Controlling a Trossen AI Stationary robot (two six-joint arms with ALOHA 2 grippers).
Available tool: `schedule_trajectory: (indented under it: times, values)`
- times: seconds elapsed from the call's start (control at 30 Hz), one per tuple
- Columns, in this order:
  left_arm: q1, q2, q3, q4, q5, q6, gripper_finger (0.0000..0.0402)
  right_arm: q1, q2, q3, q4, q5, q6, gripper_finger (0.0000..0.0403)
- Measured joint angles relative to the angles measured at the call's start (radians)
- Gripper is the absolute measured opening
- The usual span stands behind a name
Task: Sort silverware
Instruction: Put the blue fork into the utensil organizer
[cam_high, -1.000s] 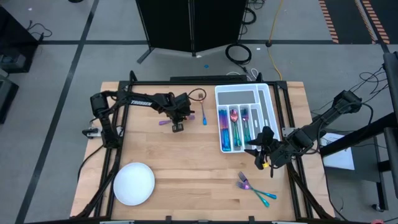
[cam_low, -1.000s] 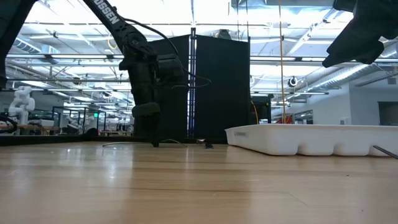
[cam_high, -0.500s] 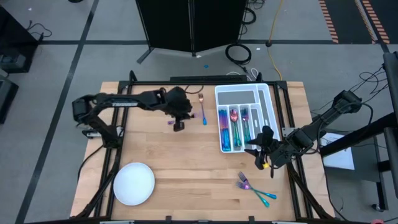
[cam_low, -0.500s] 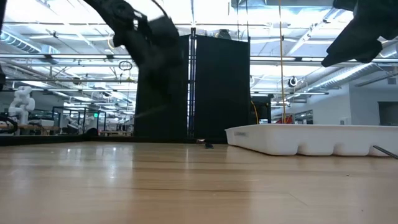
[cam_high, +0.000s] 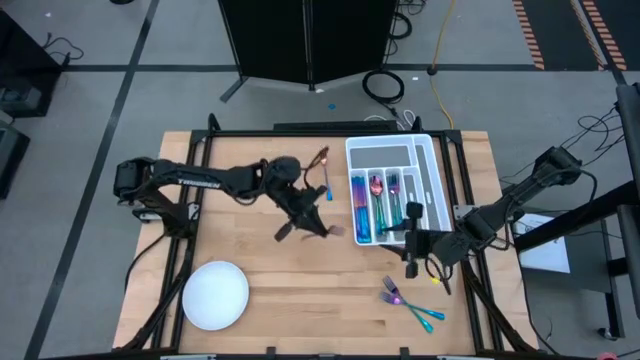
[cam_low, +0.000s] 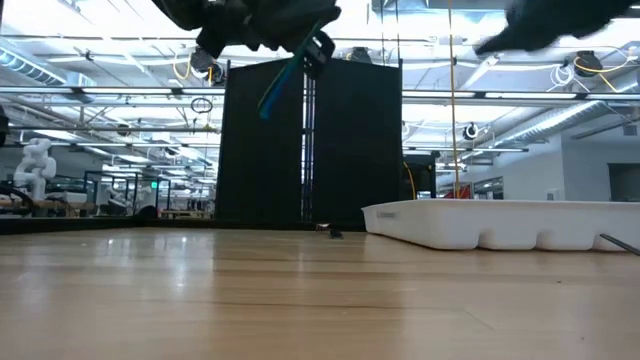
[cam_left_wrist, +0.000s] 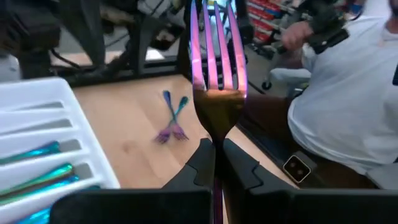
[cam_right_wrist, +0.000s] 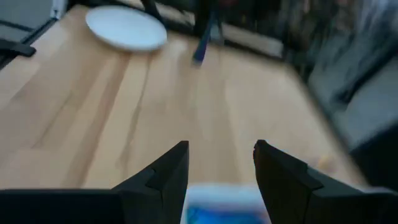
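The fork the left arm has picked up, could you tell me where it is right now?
The fork is pinched in the left gripper's shut fingers, lifted above mid-table in the high view, just left of the white tray.

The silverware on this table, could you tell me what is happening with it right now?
The left gripper is shut on a rainbow fork, carried in the air over the middle of the table, beside the white divided tray. That tray already holds several pieces. Two forks lie loose on the wood near the front right, and another piece lies left of the tray. The right gripper hangs open and empty by the tray's near end.
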Motion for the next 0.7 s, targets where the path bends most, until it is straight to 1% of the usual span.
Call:
schedule_trajectory:
  times: [0.07,0.13,0.23,0.33,0.4,0.5,0.57,0.7]
  values:
    - [-0.034,0.009,-0.001,0.017,-0.047,-0.016,0.0008,-0.009,0.003,0.001,0.12,0.001,-0.216,0.0167]
    - [-0.07,0.034,0.001,0.081,-0.127,-0.036,0.0009,-0.012,0.003,0.004,0.252,0.001,-0.383,0.0167]
    - [-0.112,0.076,0.0,0.154,-0.163,-0.042,0.0009,-0.012,0.002,0.007,0.448,-0.007,-0.547,0.0167]
    - [-0.136,0.123,0.0,0.253,-0.173,-0.075,0.001,-0.015,0.002,0.008,0.52,-0.05,-0.695,0.0167]
    - [-0.142,0.157,0.001,0.337,-0.186,-0.117,0.001,-0.017,0.003,0.008,0.518,-0.115,-0.747,0.0167]
    - [-0.142,0.19,-0.001,0.4,-0.191,-0.146,0.001,-0.018,0.01,0.007,0.516,-0.195,-0.78,0.0167]
    - [-0.142,0.201,0.0,0.42,-0.191,-0.145,0.0011,-0.023,0.025,0.007,0.519,-0.213,-0.801,0.0167]
    - [-0.143,0.2,-0.001,0.433,-0.191,-0.142,0.0011,-0.052,0.066,0.006,0.571,-0.211,-0.807,0.0167]
